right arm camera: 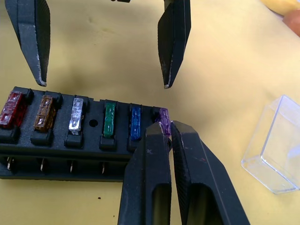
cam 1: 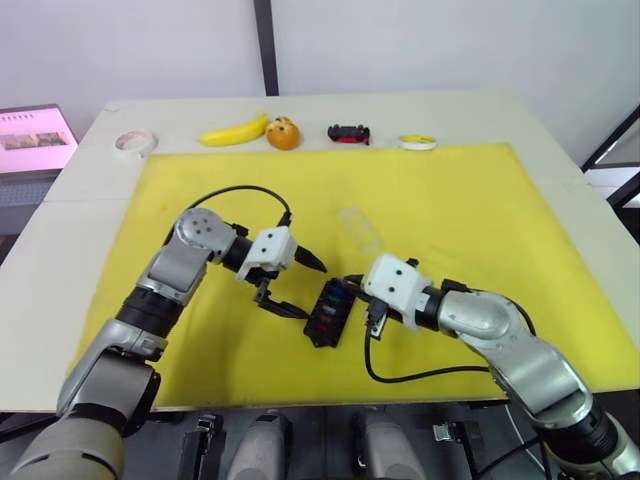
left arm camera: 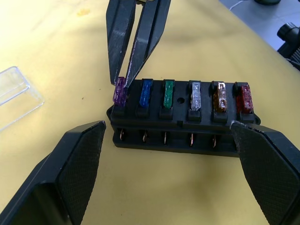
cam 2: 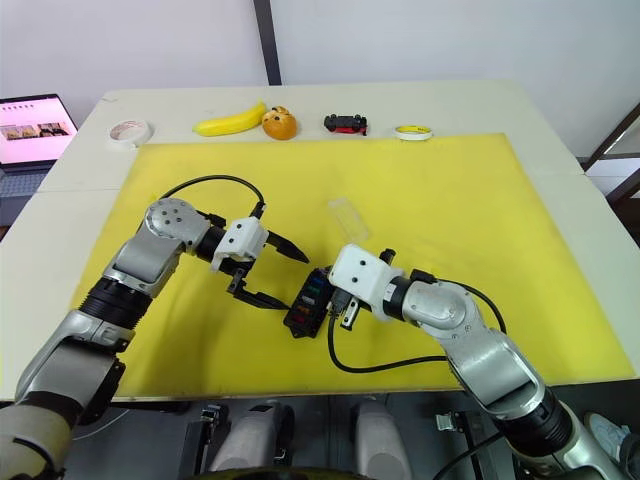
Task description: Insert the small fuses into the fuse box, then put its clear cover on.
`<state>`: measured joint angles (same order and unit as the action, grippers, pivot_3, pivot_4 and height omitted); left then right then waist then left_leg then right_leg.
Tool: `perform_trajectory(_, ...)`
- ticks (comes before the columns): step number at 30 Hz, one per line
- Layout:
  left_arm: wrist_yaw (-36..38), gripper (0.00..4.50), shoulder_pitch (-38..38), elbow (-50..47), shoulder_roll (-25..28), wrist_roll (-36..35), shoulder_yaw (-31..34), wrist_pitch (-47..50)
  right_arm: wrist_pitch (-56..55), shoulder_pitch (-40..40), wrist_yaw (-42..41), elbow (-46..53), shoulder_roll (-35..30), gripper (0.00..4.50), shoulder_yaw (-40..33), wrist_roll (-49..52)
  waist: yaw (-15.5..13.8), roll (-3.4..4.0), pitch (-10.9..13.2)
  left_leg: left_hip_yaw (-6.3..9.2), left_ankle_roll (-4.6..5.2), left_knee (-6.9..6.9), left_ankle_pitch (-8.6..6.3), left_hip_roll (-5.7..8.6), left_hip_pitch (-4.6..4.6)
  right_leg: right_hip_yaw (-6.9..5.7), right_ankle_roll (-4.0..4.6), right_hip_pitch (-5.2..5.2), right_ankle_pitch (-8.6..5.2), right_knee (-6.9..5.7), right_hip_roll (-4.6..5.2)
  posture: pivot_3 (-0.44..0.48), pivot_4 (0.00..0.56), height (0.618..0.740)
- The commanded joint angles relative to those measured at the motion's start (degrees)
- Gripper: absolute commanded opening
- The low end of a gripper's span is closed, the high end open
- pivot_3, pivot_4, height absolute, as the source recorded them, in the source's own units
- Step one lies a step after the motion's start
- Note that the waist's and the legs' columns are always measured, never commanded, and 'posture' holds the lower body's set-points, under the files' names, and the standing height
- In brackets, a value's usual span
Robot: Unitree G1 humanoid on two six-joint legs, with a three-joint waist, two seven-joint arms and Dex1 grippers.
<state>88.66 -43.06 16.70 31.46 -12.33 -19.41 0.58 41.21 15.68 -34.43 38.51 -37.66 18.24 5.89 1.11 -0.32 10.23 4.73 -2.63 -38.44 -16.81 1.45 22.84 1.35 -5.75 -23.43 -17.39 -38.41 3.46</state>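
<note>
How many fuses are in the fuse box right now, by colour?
Fuses in the fuse box, left wrist view:
purple fuse: 1, pinched by the right gripper
blue fuse: 1
green fuse: 1
clear grey fuse: 1
brown fuse: 1
red fuse: 1
Total: 6

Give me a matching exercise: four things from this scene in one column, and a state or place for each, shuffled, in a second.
1. purple fuse
2. left claw
3. clear cover
4. red fuse

a. open, near the fuse box
b. lying on the yellow mat, off the box
c. pinched by the right claw
d. seated at the row's far end from the purple one

Pairs: 1-c, 2-a, 3-b, 4-d
</note>
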Motion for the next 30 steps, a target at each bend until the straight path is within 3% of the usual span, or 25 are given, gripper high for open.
perform_trajectory(1, -0.11, 4.47, -0.94, -1.33, 0.04, 0.04, 1.25, -1.06, 0.38, -0.46, -0.31, 1.88, 0.39, 0.00, -0.46, 0.37, 0.00, 0.00, 0.00, 0.00, 0.00, 0.00, 0.00, 0.00, 0.00, 0.00, 0.00, 0.00, 0.00, 0.00, 0.00, 0.000, 0.150, 0.740)
perform_trajectory(30, -0.07, 4.47, -1.68, -0.35, -0.48, 0.25, 1.35, -1.55, -4.74, -3.08, 0.32, -0.84, 0.49, 0.00, 0.18, -3.06, -0.07, 0.00, -0.01, 0.00, 0.12, -0.40, -0.07, 0.01, 0.02, 0.00, 0.00, 0.12, 0.00, -0.11, -0.02, 0.000, 0.150, 0.740)
